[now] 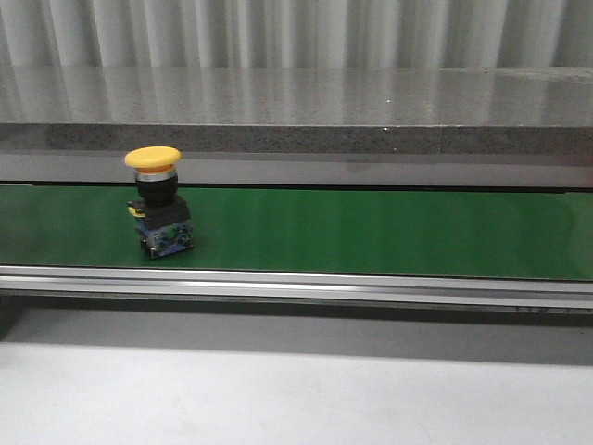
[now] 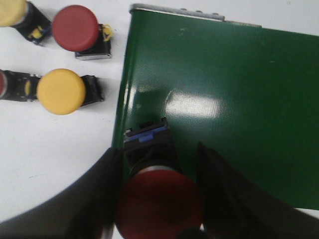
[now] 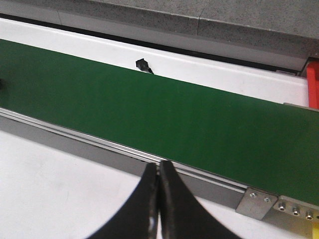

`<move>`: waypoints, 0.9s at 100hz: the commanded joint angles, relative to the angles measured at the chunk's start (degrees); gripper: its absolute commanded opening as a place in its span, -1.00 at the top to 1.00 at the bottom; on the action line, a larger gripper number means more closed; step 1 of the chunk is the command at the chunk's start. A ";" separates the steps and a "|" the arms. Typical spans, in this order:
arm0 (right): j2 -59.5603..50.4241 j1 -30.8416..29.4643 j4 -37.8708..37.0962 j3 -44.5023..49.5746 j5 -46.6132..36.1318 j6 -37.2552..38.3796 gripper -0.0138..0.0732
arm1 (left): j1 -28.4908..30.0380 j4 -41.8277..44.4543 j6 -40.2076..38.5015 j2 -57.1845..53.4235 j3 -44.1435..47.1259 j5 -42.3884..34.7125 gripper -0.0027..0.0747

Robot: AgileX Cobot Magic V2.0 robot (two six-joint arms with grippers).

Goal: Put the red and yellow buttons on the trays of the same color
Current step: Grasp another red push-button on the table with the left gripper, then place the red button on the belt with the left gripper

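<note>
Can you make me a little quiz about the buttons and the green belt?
1. True or false: the yellow button on the green belt stands upright.
2. What colour is the button between the left gripper fingers? A red, B yellow, C blue
3. Fill in: the right gripper fingers are pressed ____.

Key: 1 true. 2 A. 3 together.

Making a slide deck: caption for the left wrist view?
Left gripper holding a red button over the green belt; spare buttons lie alongside.
</note>
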 commanded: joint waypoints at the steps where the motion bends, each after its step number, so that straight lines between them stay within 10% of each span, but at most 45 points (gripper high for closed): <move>1: 0.47 0.07 0.15 -1.29 -3.84 -0.51 0.84 | -1.25 -0.16 0.00 -0.42 -1.85 -2.51 0.56; 19: 0.47 0.07 0.15 -1.29 -3.84 -0.51 0.84 | -1.72 -0.16 0.00 1.42 -1.85 -2.23 0.52; 45: 0.47 0.07 0.15 -1.29 -3.84 -0.51 0.84 | -1.72 -0.59 0.00 1.69 -1.85 -4.08 -0.42; 68: 0.47 0.07 0.15 -1.29 -3.84 -0.51 0.84 | -3.84 -1.26 2.15 -2.59 -1.17 -10.63 -0.21; 90: 0.47 0.07 0.15 -1.29 -3.84 -0.51 0.84 | -8.89 -1.26 3.30 -13.47 6.56 -21.43 0.66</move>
